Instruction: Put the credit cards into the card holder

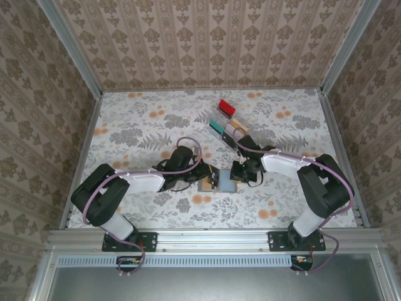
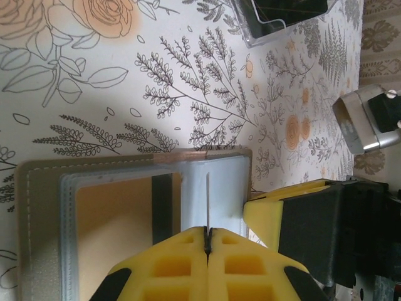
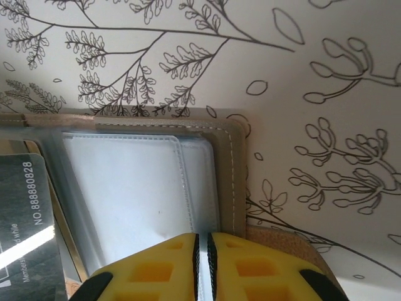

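The left fingers (image 2: pixel 202 241) pinch a dark card over the open holder (image 2: pixel 37 232), the right fingers (image 3: pixel 193 248) stand nearly together over its pockets, hold unclear, the dark card (image 3: pixel 25 213) beside them, more cards (image 1: pixel 226 108) well beyond on the worktop (image 1: pixel 138 125).

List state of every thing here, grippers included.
card holder: open, flat on table
left gripper: shut on the dark numbered card
right gripper: nearly shut over a card holder sleeve
dark numbered card: in left gripper, above card holder
credit cards: in clear rack
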You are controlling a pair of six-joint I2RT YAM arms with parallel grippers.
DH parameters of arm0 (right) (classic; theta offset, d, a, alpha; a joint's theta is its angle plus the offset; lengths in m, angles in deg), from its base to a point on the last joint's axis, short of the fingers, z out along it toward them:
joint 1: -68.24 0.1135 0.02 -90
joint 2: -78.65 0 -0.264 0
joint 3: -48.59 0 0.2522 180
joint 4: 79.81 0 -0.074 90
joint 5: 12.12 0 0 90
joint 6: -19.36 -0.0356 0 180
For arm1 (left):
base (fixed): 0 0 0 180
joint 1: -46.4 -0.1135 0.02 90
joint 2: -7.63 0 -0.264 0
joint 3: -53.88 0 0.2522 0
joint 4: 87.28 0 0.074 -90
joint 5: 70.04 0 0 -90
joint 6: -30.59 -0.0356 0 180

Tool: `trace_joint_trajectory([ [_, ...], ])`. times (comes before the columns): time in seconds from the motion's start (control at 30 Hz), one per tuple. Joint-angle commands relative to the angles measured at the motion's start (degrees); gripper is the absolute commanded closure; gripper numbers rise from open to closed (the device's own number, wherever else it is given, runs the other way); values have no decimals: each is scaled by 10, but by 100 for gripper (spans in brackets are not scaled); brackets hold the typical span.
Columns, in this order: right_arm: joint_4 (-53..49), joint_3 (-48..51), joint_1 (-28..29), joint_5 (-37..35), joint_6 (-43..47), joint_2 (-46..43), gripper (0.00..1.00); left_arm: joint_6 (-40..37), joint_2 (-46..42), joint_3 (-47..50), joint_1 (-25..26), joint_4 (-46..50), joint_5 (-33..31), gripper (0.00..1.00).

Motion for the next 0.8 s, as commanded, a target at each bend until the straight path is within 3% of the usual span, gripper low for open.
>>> trace_joint_trajectory([
  [0.0,-43,-2,-2,-38,14,4,84,0,10,8,4,-21,-8,100],
  [0.5,-16,20,-1,-24,0,16,86,9,57,23,32,-71,-33,100],
  [0.77,3,36,-1,-18,-8,15,86,51,41,78,59,-134,-130,99],
])
